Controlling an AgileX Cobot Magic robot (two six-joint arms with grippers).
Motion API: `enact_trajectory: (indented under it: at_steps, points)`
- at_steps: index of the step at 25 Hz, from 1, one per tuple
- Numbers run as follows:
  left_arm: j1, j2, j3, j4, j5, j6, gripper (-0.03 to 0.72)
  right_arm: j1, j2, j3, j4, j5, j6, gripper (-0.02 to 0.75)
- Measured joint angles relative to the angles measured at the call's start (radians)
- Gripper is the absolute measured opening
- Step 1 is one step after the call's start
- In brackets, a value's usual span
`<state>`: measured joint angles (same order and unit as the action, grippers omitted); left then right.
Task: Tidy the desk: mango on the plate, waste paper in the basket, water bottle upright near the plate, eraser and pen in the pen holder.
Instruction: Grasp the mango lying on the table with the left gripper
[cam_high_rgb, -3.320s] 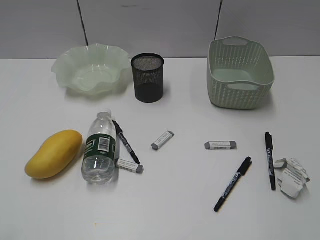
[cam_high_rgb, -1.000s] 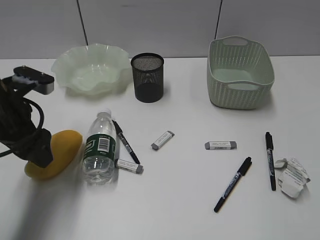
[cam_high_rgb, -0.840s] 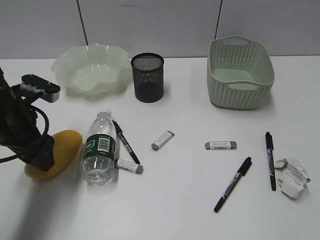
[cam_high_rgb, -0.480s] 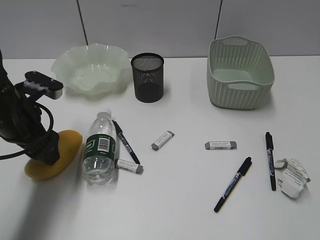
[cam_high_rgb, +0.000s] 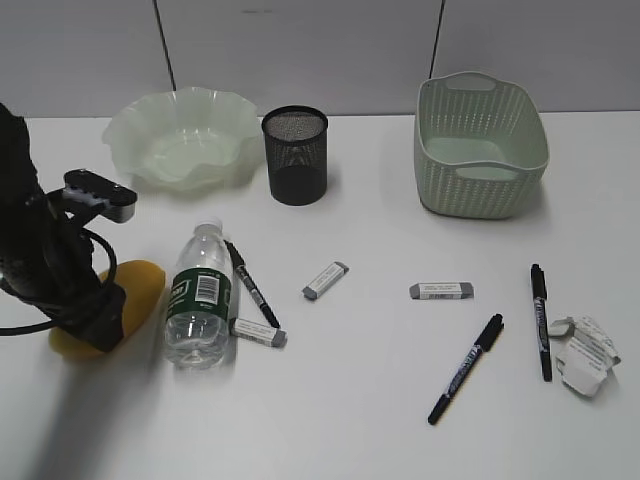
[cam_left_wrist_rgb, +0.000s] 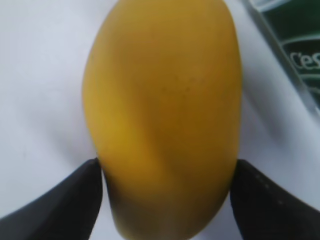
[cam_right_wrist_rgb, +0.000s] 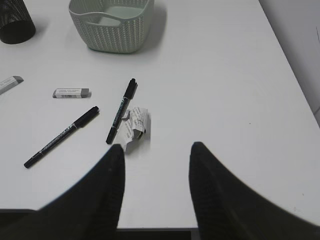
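Left arm's down over the mango at the left edge of the desk; I can't really see its jaws from here, the arm's in the way. The water bottle lies flat just beside the mango. Plate, pen holder and basket line the back. Waste paper sits far right near two pens.
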<state>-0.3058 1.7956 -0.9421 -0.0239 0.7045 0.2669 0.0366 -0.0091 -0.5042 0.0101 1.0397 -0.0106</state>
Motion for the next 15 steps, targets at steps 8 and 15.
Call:
enact_trajectory:
  at_steps: [8, 15]
  points:
    - [0.000, 0.025, -0.001, -0.002, 0.003, 0.000, 0.598, 0.000, 0.000, 0.000, 0.000, 0.000, 0.000, 0.350]
    - [0.000, 0.054, -0.003, -0.004, 0.016, 0.000, 0.558, 0.000, 0.000, 0.000, 0.000, 0.000, 0.001, 0.350]
